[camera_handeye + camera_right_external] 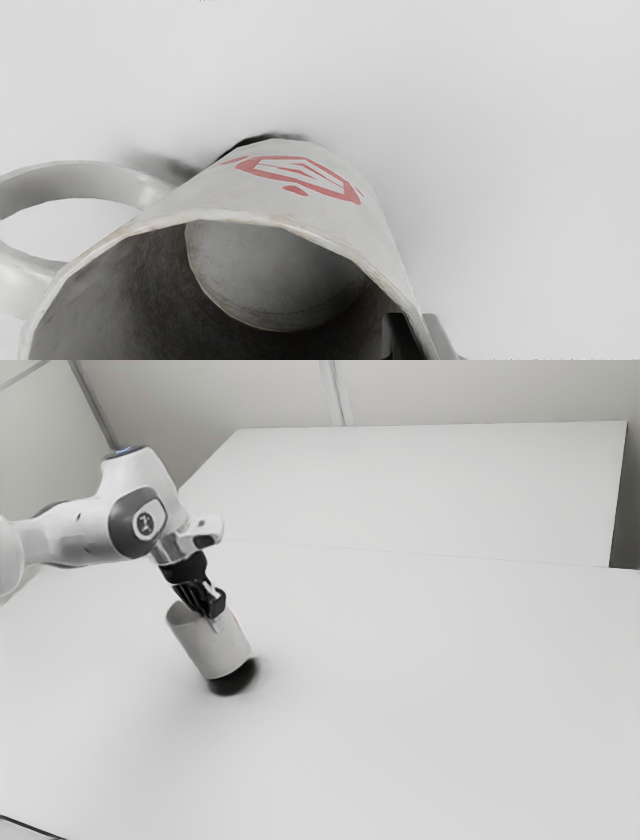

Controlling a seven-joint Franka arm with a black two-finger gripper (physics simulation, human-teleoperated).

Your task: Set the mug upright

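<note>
**On the exterior view's left, 1 leaning mug pinched at the lip**

In the exterior view, our gripper grips the mug above the left part of the table, mouth up but tilted, base toward the right and near side.

In the wrist view, our 2 fingers close on the wall, 1 inside and 1 outside, at the rim, away from the handle. We judge it stiff, fairly light, perhaps slick and chippable. Our rim hold suits levelling, though a 1-sided pinch could let it swing; we'd set the base down softly.
</note>
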